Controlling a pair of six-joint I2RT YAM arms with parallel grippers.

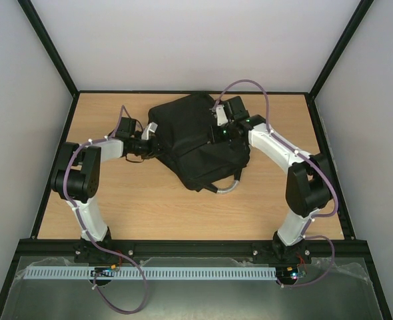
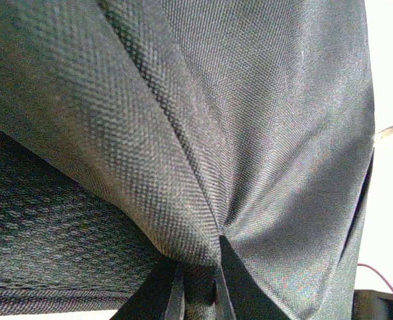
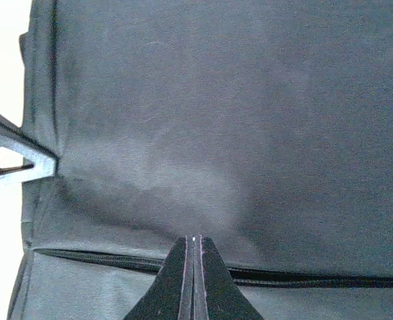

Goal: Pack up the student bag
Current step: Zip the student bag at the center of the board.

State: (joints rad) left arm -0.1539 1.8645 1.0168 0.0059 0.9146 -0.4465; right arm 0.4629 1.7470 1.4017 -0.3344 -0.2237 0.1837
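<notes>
**A:** What takes up the most room?

**B:** The wooden table point(image 1: 136, 207). The student bag point(image 1: 196, 143) lies on it, a slumped heap of black fabric just past the middle, toward 12 o'clock.

**A:** And the arms?

**B:** Both reach in to it. The left arm point(image 1: 83, 173) comes at the bag's 9 o'clock edge, and the right arm point(image 1: 296, 173) bends over to its 1 o'clock corner.

**A:** How does the left claw stand?

**B:** The left claw point(image 2: 198, 287) is clamped down on the bag. In its wrist view a fold of the woven cloth runs straight in between the fingers point(image 2: 243, 297), and creases fan out from the pinch toward 11 and 2 o'clock.

**A:** The right one?

**B:** The right claw point(image 3: 194, 257) is fully closed, with the two fingers point(image 3: 173, 293) pressed flat together and no gap showing. Its tip sits against a smooth panel of the bag, right over a dark zip point(image 3: 103, 258) that runs from 9 to 3 o'clock across the wrist view. I cannot tell whether any cloth is caught between the fingers.

**A:** Anything smaller?

**B:** A grey handle point(image 1: 228, 187) loops out of the bag at its 5 o'clock end and rests on the table.
</notes>
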